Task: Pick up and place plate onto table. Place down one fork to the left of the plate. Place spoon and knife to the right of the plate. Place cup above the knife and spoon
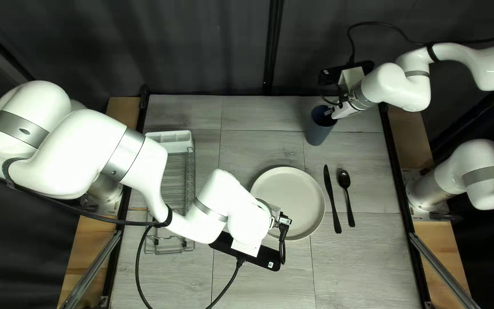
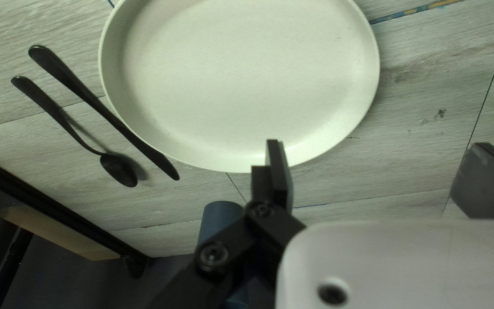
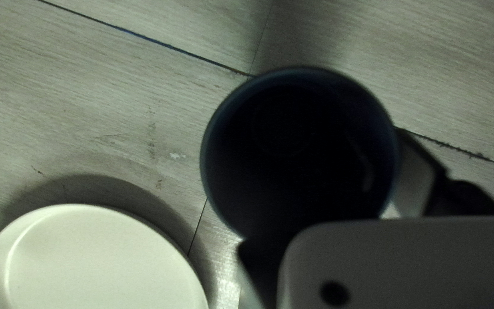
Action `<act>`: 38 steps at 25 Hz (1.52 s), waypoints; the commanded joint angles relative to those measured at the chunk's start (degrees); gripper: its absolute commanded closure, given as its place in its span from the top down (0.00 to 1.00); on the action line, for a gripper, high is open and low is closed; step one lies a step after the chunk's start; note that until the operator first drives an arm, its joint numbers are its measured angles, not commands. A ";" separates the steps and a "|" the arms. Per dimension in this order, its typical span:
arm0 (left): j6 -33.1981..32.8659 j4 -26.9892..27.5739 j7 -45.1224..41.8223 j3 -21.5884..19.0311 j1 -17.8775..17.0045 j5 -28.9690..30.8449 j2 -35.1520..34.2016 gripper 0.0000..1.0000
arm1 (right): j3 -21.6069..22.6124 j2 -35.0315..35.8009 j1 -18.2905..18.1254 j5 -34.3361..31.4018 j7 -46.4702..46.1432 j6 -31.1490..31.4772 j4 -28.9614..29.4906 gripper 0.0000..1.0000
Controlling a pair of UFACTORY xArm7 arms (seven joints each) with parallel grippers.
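My left gripper (image 1: 283,218) hangs over the left part of the pale plate (image 1: 294,197); its wrist view shows the gripper (image 2: 378,163) open, one finger over the rim of the plate (image 2: 241,74). Right of the plate in the top left view lie the black knife (image 1: 331,197) and, beyond it, the spoon (image 1: 346,197), roughly parallel. Above them my right gripper (image 1: 334,110) meets the blue cup (image 1: 318,133). From the right wrist, the gripper (image 3: 331,194) has one finger inside and one outside the cup (image 3: 298,149), whose mouth faces the camera. Whether the cup touches the table cannot be told.
A wire dish rack (image 1: 179,177) with a white caddy (image 1: 171,140) stands at the table's left side, partly under my left arm. That arm and its cables cover the table between rack and plate. A black rail (image 1: 398,189) runs along the right edge.
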 commanded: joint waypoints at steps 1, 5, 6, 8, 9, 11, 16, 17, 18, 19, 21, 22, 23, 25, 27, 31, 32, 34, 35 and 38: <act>0.00 0.00 0.00 0.00 0.00 0.00 0.00 1.00 | 5.24 -7.79 -1.01 1.36 -0.88 11.10 3.04 1.00; 0.00 0.00 0.00 0.00 0.00 0.00 0.00 1.00 | 10.82 -15.10 -1.11 3.97 -2.88 22.92 6.92 1.00; 0.00 0.00 0.00 0.00 0.00 0.00 0.00 1.00 | 12.46 -17.90 -0.80 5.10 -4.56 27.03 8.15 1.00; 0.00 0.00 0.00 0.00 0.00 0.00 0.00 1.00 | 13.30 -20.88 0.52 7.12 -8.24 31.96 9.91 1.00; 0.00 0.00 0.00 0.00 0.00 0.00 0.00 1.00 | 13.56 -22.02 1.68 8.36 -11.07 34.90 11.24 1.00; 0.00 0.00 0.00 0.00 0.00 0.00 0.00 1.00 | 14.60 -22.03 3.83 10.75 -15.18 40.37 14.31 1.00; 0.00 0.00 0.00 0.00 0.00 0.00 0.00 1.00 | 14.64 -22.15 9.99 16.65 -26.94 51.17 21.89 1.00; 0.00 0.00 0.00 0.00 0.00 0.00 0.00 1.00 | 14.33 -22.13 10.92 17.26 -28.81 52.26 22.81 1.00; 0.00 0.00 0.00 0.00 0.00 0.00 0.00 1.00 | 14.32 -22.13 11.66 18.00 -30.03 53.34 23.74 1.00; 0.00 0.00 0.00 0.00 0.00 0.00 0.00 1.00 | 14.40 -22.39 12.81 18.95 -32.13 54.90 24.79 1.00; 0.00 0.00 0.00 0.00 0.00 0.00 0.00 1.00 | 14.56 -22.94 13.25 19.24 -33.08 55.52 24.85 1.00; 0.00 0.00 0.00 0.00 0.00 0.00 0.00 1.00 | 14.56 -22.94 13.25 19.24 -33.08 55.52 24.85 1.00; 0.00 0.00 0.00 0.00 0.00 0.00 0.00 1.00 | 14.56 -22.94 13.25 19.24 -33.08 55.52 24.85 1.00; 0.00 0.00 0.00 0.00 0.00 0.00 0.00 1.00 | 14.56 -22.94 13.25 19.24 -33.08 55.52 24.85 1.00; -0.58 -0.17 -1.61 0.27 0.16 -0.53 0.00 1.00 | 14.56 -22.94 13.25 19.24 -33.08 55.52 24.85 1.00; -0.32 -1.10 -6.73 0.83 1.02 -4.98 -1.27 1.00 | 14.56 -22.94 13.25 19.24 -33.08 55.52 24.85 1.00; 0.09 -1.20 -8.04 0.91 1.23 -6.49 -1.76 1.00 | 14.56 -22.94 13.25 19.24 -33.08 55.52 24.85 1.00; 1.06 -1.18 -10.58 1.04 1.61 -9.64 -2.67 1.00 | 14.56 -22.94 13.25 19.24 -33.08 55.52 24.85 1.00; 1.56 -1.12 -11.43 1.08 1.68 -10.57 -3.01 1.00 | 14.56 -22.94 13.25 19.24 -33.08 55.52 24.85 1.00; 3.96 -1.58 -15.68 1.30 1.71 -13.88 -5.17 1.00 | 14.56 -22.94 13.25 19.24 -33.08 55.52 24.85 1.00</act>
